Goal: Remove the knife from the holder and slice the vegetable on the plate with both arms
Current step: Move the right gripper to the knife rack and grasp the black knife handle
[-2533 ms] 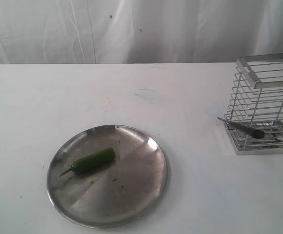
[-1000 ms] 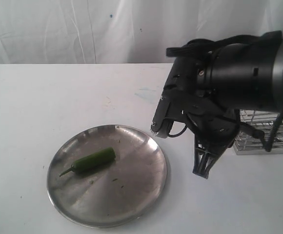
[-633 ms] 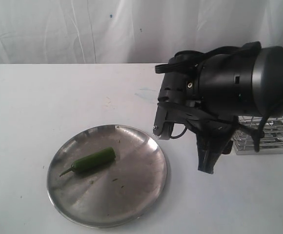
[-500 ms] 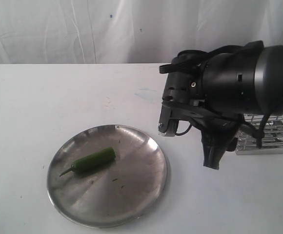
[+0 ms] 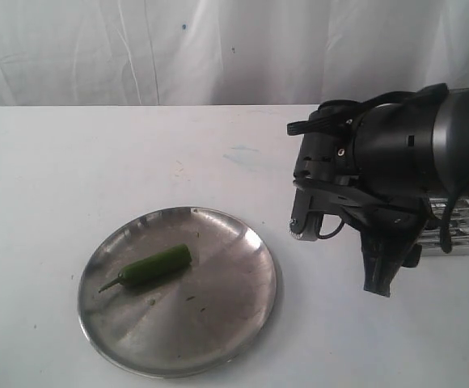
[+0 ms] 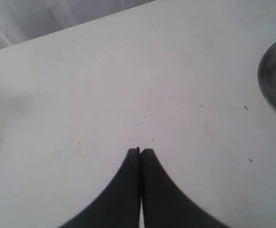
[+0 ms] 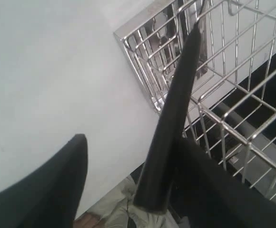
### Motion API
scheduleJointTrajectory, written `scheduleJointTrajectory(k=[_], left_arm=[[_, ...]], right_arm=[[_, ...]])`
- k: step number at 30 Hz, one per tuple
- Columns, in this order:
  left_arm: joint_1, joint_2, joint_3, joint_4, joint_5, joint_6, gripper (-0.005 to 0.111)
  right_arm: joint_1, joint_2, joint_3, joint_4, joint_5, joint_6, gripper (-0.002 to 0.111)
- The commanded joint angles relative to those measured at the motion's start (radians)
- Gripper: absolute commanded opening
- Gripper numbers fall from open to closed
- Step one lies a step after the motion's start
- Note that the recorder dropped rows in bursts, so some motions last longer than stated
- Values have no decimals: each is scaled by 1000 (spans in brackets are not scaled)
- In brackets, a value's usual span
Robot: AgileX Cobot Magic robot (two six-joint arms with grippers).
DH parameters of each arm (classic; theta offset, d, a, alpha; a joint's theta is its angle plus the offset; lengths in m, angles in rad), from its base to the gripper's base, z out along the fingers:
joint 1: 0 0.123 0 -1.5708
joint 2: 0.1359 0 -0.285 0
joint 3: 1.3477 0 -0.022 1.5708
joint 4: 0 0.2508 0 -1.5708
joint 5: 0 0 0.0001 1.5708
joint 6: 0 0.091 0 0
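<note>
Now the fetching step. Right hand (image 7: 128,147) is spread wide against the holder (image 5: 462,234), slim dark knife (image 7: 176,104) in its gap, apparently ungripped. Left hand (image 6: 140,151) is closed and empty over the bench (image 6: 81,95). Green chilli (image 5: 155,265) lies on the steel plate (image 5: 218,311), well apart from the holder. Next: clamp the knife, draw it clear of the wires.

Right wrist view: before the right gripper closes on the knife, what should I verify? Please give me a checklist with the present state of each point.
1. The right gripper is open: ok, its fingers stand wide apart.
2. The knife is between the fingers: ok, a dark slim piece, apparently the knife, runs between them, nearer to one.
3. The knife is free of the holder: cannot tell, its far end lies among the wires.
4. The left gripper is out of the way: ok, shut, above bare table.
5. The vegetable lies on the plate: ok, whole.
</note>
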Motion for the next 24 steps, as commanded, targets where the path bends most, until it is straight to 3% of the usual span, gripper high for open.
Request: scheduleJointTrajectory(k=[1, 4, 12, 24], left_arm=[[-7, -4, 0, 5, -5, -1, 0], [-7, -4, 0, 5, -5, -1, 0], [-7, -4, 0, 5, -5, -1, 0], [-7, -4, 0, 5, -5, -1, 0]], right_arm=[[-33, -3, 11, -20, 7, 0, 52], [-35, -3, 11, -21, 7, 0, 46], [-37, -3, 11, -77, 7, 0, 12], [-37, -144, 11, -65, 7, -5, 10]])
